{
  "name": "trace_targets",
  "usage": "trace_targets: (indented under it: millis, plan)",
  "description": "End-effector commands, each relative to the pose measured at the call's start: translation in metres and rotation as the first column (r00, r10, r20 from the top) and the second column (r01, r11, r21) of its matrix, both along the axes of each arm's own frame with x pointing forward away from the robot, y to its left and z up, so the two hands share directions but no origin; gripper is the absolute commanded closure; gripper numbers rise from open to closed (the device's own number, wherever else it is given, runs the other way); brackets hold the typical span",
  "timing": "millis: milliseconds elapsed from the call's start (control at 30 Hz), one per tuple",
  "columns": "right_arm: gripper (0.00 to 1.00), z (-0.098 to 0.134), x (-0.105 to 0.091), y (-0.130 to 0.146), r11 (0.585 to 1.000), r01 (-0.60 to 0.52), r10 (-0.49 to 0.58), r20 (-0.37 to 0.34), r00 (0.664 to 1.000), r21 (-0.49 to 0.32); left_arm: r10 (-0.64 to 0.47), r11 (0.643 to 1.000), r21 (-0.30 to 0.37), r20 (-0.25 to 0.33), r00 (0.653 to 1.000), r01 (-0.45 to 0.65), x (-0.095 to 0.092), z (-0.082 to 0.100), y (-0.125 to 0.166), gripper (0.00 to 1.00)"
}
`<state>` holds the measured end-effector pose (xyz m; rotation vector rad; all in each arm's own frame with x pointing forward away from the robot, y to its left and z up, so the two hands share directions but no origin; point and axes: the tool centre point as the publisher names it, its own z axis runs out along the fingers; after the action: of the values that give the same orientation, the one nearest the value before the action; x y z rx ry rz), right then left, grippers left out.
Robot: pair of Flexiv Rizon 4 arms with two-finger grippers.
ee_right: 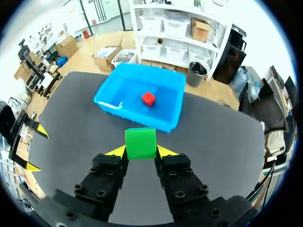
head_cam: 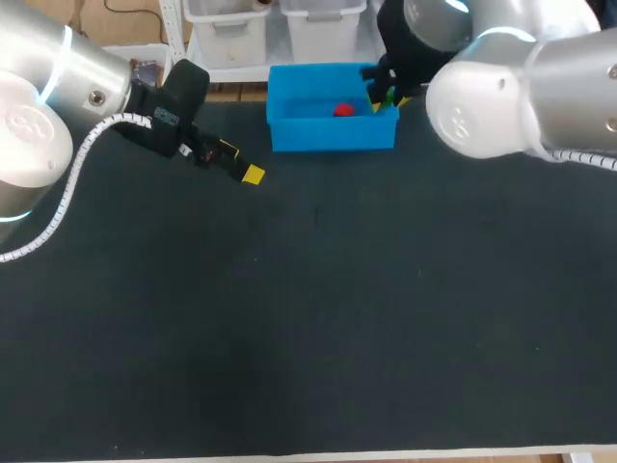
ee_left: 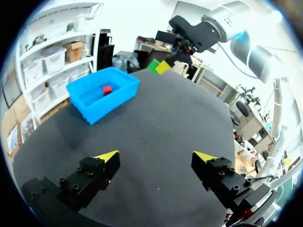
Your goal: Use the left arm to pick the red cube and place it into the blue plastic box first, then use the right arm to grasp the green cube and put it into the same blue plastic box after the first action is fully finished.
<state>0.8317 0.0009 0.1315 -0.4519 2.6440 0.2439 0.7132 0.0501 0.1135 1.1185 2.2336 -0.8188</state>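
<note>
Right claw clamps the green cube by flat opposite faces, just beside the blue plastic box at the worktop's far edge; it looks light and rigid. Red cube lies inside; left claw stands apart, empty.

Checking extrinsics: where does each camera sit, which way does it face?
Head view: above and behind, looking down on the dark table; left gripper and right gripper show.
Left wrist view: on the left wrist, facing across to the blue plastic box; own open fingers show.
Right wrist view: on the right wrist, facing the box; own gripper shut on the green cube.
Shared: all show the box holding the red cube.
</note>
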Motion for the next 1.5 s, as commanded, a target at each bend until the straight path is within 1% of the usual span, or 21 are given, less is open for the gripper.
trace_targets:
  millis: [33, 100, 333, 600, 700, 1100, 1333, 1500]
  plan:
    - [1.0, 0.004, 0.019, 0.002, 1.0, -0.026, 0.026, -0.013, 1.0, 0.01, -0.002, 1.0, -0.006, 0.004, 1.0, 0.002, 0.0, -0.001, 0.001, 0.0]
    - [1.0, 0.007, 0.028, 0.002, 0.999, -0.038, 0.038, -0.008, 0.999, 0.01, -0.002, 1.0, -0.006, 0.004, 1.0, 0.002, 0.0, -0.001, 0.001, 0.0]
    - [1.0, 0.016, 0.055, 0.005, 0.994, -0.095, 0.094, 0.006, 0.996, 0.045, -0.002, 1.0, -0.006, 0.004, 1.0, 0.002, 0.0, -0.001, 0.001, 0.0]
    - [1.0, 0.016, 0.081, 0.016, 0.984, -0.165, 0.165, 0.015, 0.986, 0.065, -0.002, 1.0, -0.006, 0.004, 1.0, 0.002, 0.0, -0.001, 0.001, 0.0]
    - [1.0, 0.012, 0.088, 0.019, 0.981, -0.183, 0.182, 0.014, 0.983, 0.071, -0.002, 1.0, -0.006, 0.004, 1.0, 0.002, 0.0, -0.001, 0.001, 0.0]
    - [1.0, -0.021, 0.127, 0.03, 0.965, -0.239, 0.24, 0.005, 0.971, 0.104, -0.002, 1.0, -0.006, 0.004, 1.0, 0.002, 0.0, -0.001, 0.001, 0.0]
    - [1.0, -0.029, 0.15, 0.039, 0.958, -0.263, 0.264, 0.004, 0.964, 0.112, -0.002, 1.0, -0.006, 0.004, 1.0, 0.002, 0.0, -0.001, 0.001, 0.0]
    - [1.0, -0.035, 0.163, 0.042, 0.956, -0.27, 0.271, 0.002, 0.962, 0.119, -0.002, 1.0, -0.006, 0.004, 1.0, 0.002, 0.0, -0.001, 0.001, 0.0]
